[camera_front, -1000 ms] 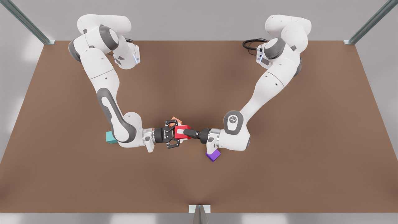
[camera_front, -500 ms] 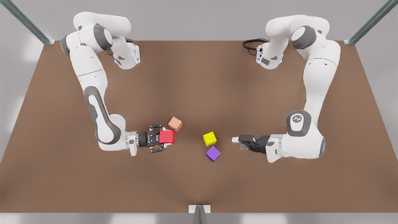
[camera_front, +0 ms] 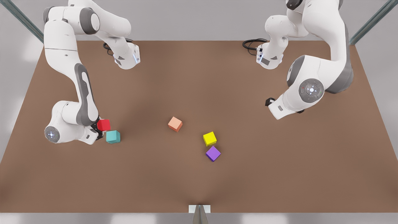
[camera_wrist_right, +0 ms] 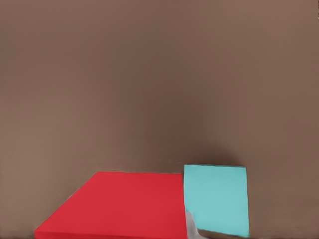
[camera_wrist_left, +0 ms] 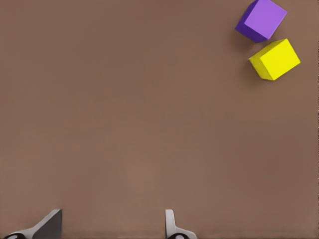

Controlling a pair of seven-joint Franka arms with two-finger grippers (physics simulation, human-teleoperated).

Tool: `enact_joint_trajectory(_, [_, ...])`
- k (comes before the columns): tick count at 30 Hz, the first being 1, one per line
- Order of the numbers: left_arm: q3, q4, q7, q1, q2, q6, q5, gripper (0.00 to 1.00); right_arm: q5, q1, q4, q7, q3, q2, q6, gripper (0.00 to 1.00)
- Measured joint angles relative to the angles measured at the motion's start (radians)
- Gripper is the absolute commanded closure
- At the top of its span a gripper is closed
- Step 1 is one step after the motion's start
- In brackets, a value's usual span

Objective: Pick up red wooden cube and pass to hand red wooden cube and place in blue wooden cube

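Front view: you have the right gripper [camera_front: 99, 128] at the front view's left, holding the red wooden cube [camera_front: 104, 124] just above and beside the blue wooden cube [camera_front: 113, 137], which sits on the brown table [camera_front: 199, 186]. From here the red cube's lower corner looks close to the blue cube's top, but you cannot tell whether they touch. In the right wrist view, the red wooden cube [camera_wrist_right: 119, 204] sits tight against the camera with the blue wooden cube [camera_wrist_right: 217, 199] beyond its edge, and a pale fingertip [camera_wrist_right: 192, 226] shows at the red cube's side; the claw is clamped on that cube.

The left gripper [camera_front: 270, 102] waits well away from the blue cube, raised at the front view's right. Its two fingers [camera_wrist_left: 172, 226] stand wide apart with bare table between them, gripping nothing.

Away from the blue cube toward the table's middle lie a salmon-orange cube [camera_front: 175, 124], a yellow cube [camera_front: 210, 138] and a purple cube [camera_front: 213, 153]; the last two are just beside each other.
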State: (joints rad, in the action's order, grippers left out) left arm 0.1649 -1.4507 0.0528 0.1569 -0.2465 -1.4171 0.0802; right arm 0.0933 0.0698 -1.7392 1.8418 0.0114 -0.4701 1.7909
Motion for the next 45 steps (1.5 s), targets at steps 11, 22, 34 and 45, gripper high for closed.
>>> enact_joint_trajectory(11, [0.026, 0.001, 0.01, 0.003, -0.009, 0.052, -0.006, 0.0, -0.056, -0.032, -0.078, -0.155, -0.001, -0.034, 0.273, 0.41])
enact_joint_trajectory(22, [0.026, 0.001, 0.016, 0.006, -0.016, 0.061, -0.006, 0.0, -0.051, -0.061, -0.12, -0.238, -0.003, -0.032, 0.367, 0.39])
enact_joint_trajectory(34, [0.03, 0.001, 0.022, 0.005, -0.023, 0.062, -0.005, 0.0, -0.047, -0.072, -0.105, -0.286, -0.001, -0.041, 0.387, 0.0])
enact_joint_trajectory(45, [0.039, 0.001, 0.043, 0.007, -0.024, 0.062, -0.005, 0.0, -0.017, -0.057, -0.048, -0.312, 0.0, 0.019, 0.236, 0.0])
